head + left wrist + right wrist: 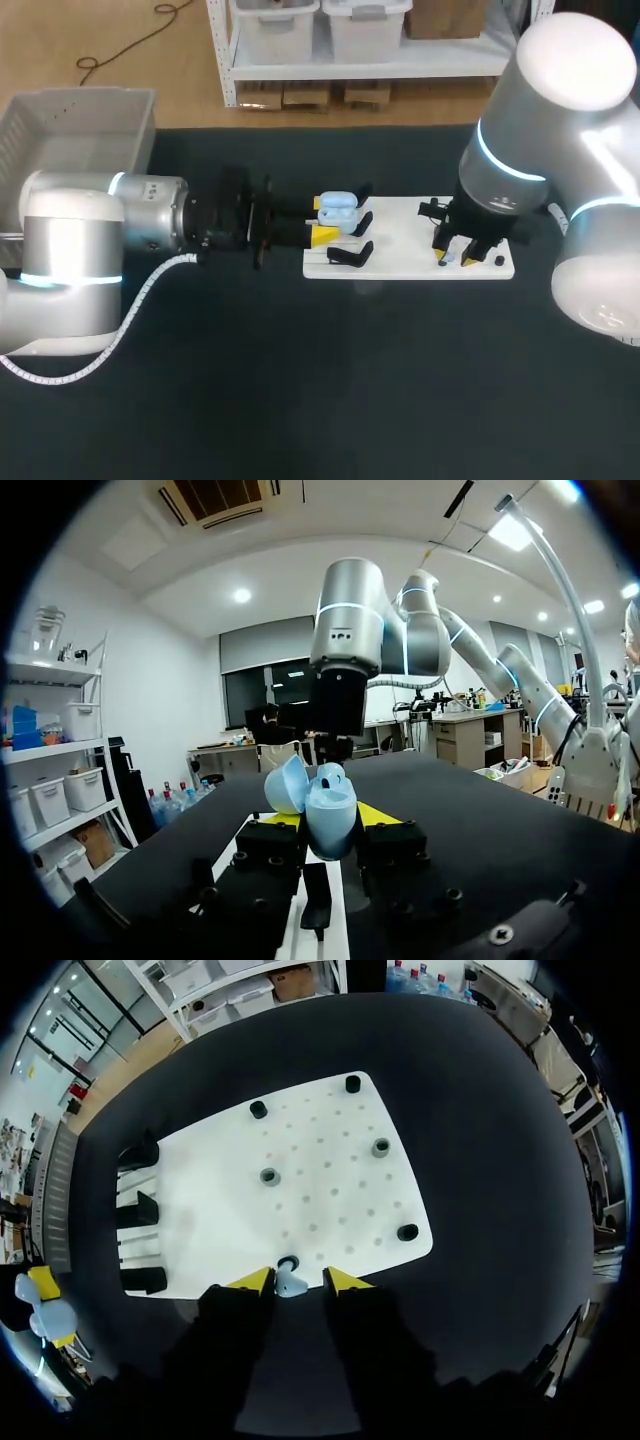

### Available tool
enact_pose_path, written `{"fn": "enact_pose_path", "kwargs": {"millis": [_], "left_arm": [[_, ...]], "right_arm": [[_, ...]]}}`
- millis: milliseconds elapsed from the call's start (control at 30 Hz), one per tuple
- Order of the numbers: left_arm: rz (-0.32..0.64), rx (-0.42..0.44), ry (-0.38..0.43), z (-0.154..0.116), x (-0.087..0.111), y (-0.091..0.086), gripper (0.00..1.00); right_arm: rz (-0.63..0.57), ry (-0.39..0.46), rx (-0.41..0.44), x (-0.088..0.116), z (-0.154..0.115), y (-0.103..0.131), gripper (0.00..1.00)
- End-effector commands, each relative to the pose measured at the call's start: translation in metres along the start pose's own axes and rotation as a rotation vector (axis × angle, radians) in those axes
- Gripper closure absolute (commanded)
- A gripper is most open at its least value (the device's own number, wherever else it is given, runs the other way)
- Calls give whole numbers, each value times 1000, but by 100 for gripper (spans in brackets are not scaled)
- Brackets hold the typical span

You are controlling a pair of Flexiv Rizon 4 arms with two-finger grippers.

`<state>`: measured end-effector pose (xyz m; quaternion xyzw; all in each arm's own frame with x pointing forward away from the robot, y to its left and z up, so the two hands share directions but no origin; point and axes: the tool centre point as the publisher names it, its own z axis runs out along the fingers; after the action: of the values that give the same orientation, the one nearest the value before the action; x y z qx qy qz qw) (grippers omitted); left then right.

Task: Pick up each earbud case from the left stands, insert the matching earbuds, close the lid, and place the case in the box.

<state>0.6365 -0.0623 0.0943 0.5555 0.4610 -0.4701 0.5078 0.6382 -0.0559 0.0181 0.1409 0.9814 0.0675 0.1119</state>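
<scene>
Two arms reach over the dark table (300,400): the left arm (70,260) comes in from 9 o'clock and the right arm (560,130) from 2 o'clock. A grey box (80,120) sits at the table's 10 o'clock corner. A white board (400,215) lies toward 1 o'clock from the table's middle, with black stands (350,255) along its 9 o'clock edge and small black cups (408,1232) scattered on its surface. The left gripper (322,221) pinches a light blue earbud case (338,207) from two sides, lid swung open, just above those stands. The right gripper (298,1278) points down at the board's 4 o'clock part, fingers spread. A pale blue earbud (290,1284) lies between the tips, with a gap beside one tip.
</scene>
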Motion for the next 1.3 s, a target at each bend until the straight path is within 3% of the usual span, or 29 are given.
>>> {"fn": "enact_pose_path", "kwargs": {"millis": [33,400,633,1000,1300], "left_arm": [[1,0,0,-1,0,0,100],[1,0,0,-1,0,0,100],[1,0,0,-1,0,0,100],[1,0,0,-1,0,0,100],[1,0,0,-1,0,0,100]], "right_arm": [[-1,-4,-3,0,3,1,70],[-6,6,-10,-2,5,3,74],[-6,9,-8,-1,5,4,100],[-13,9,-11,4,-14,7,100],[-33,22,-9,4,-56,10,100]]}}
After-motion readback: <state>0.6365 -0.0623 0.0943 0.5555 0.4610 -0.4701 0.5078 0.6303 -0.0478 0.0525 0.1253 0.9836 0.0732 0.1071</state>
